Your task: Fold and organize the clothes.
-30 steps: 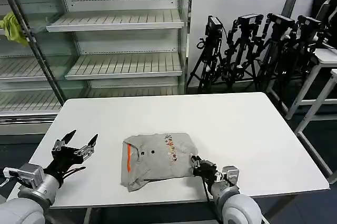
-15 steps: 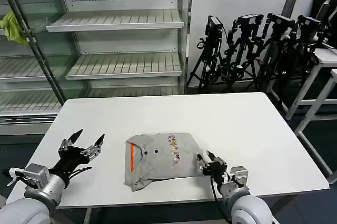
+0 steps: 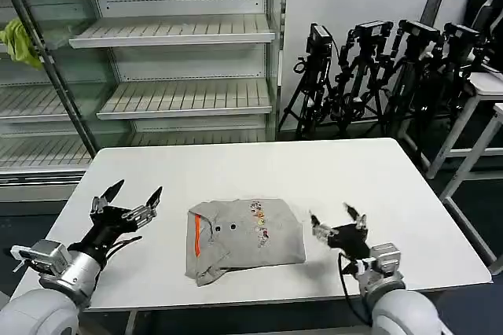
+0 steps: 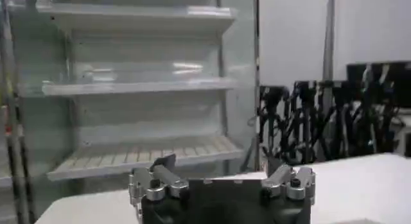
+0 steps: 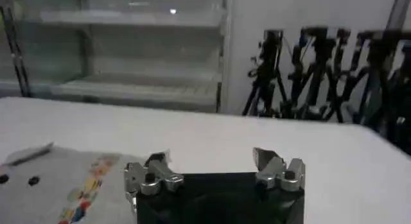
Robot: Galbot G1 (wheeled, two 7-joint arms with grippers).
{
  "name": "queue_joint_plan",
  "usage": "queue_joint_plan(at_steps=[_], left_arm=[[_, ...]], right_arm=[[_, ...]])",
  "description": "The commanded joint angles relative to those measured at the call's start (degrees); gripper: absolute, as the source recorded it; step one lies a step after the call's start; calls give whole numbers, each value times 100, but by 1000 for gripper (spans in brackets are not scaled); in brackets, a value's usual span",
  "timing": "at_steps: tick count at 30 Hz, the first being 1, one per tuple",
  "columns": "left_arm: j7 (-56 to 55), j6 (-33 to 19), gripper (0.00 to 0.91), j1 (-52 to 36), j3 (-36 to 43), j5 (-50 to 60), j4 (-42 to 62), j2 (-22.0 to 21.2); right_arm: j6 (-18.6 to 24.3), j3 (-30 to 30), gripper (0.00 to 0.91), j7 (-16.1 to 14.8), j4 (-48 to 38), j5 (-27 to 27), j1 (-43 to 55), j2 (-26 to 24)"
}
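- Both end effectors hover above the white table (image 3: 377, 178) in the head view. The left end effector (image 3: 128, 201) sits at the near left with its fingers spread wide, gripping nothing. The right end effector (image 3: 338, 221) sits just to the right of the folded grey shirt (image 3: 244, 237), fingers parted and empty — clear of the cloth. The shirt lies near the table's front edge, showing an orange collar lining, two small buttons and a multicoloured print. Behind stand empty shelves (image 3: 173, 32) with a yellow-green cloth (image 3: 20, 40) at the far left, and black tripods (image 3: 377, 75) to the right.
- Left wrist view: the left end effector (image 4: 221, 174) is open, facing the shelves (image 4: 138, 84).
- Right wrist view: the right end effector (image 5: 212, 164) is open — the shirt (image 5: 70, 180) lies on the table beside it.
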Motion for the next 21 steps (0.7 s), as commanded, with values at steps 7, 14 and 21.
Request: queue_joint_plan(at_steps=[7,14,21], left_arm=[[739,-1707,907,-378,271,21,380,-353],[946,-1758,907,-313,254,451,367,-522],[880,-1746,907,-300,361,517,385,-554]], right_arm=[[816,2029,907,-788,663,-1633,-642,210],[1042,2468,907,-803,871,-1813,-955,381],[1133,2544,907,-931,860,-1803,-1024,372]])
